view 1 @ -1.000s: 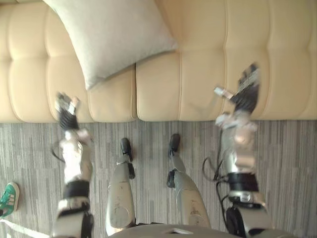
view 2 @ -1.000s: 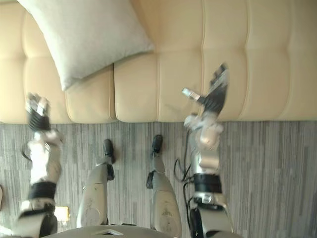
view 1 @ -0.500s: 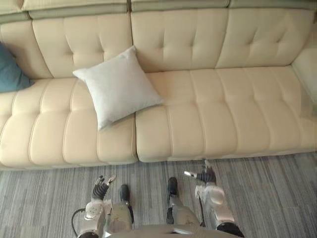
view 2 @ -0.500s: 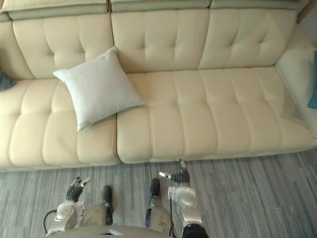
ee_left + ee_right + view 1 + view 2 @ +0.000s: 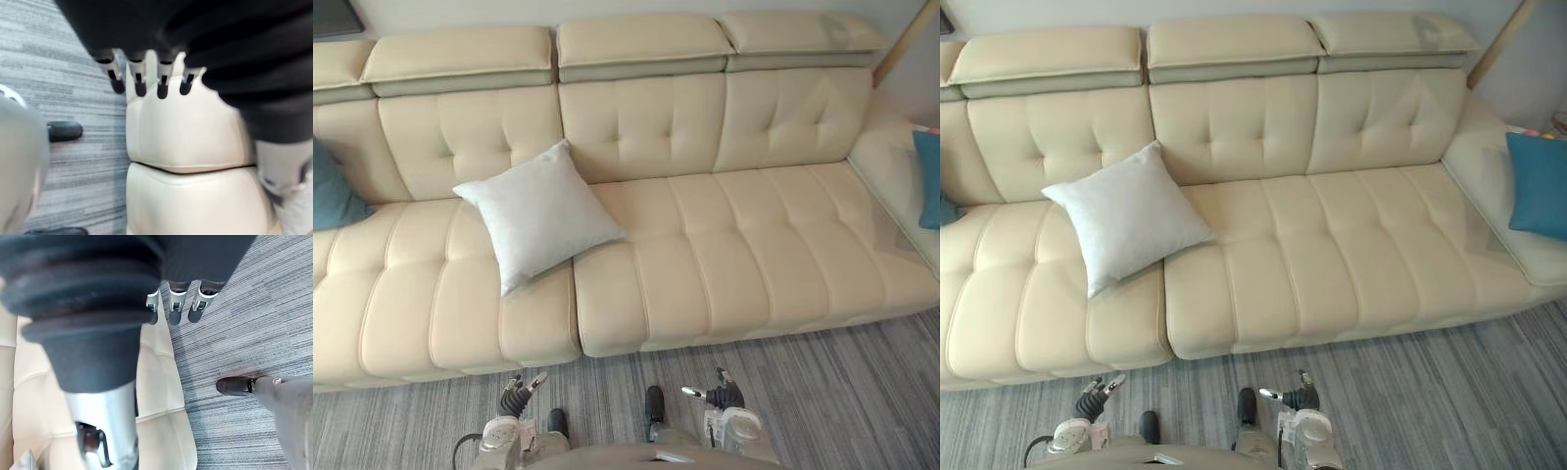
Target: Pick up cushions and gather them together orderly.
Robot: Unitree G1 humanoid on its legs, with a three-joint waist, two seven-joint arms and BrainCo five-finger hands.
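A pale grey cushion [image 5: 538,213] lies tilted on the cream sofa [image 5: 724,255], across the seam of the left and middle seats. A teal cushion [image 5: 331,191] leans at the sofa's far left. Another teal cushion [image 5: 1538,183] rests on the right armrest. My left hand [image 5: 514,399] and right hand [image 5: 726,397] hang low over the carpet in front of the sofa, far from all cushions. Both are open and hold nothing. The left wrist view has straight fingers [image 5: 139,81] over the seat's front edge, and straight fingers [image 5: 175,308] also show in the right wrist view.
Grey striped carpet [image 5: 842,392] runs along the sofa's front. The sofa's right end [image 5: 1489,166] is a wide, low armrest. A wooden pole [image 5: 901,44] leans at the back right. The middle and right seats carry nothing.
The camera has tilted up and pulled back, so more of the sofa and both teal cushions came into view. Both arms have dropped from the seat's front edge to low over the carpet.
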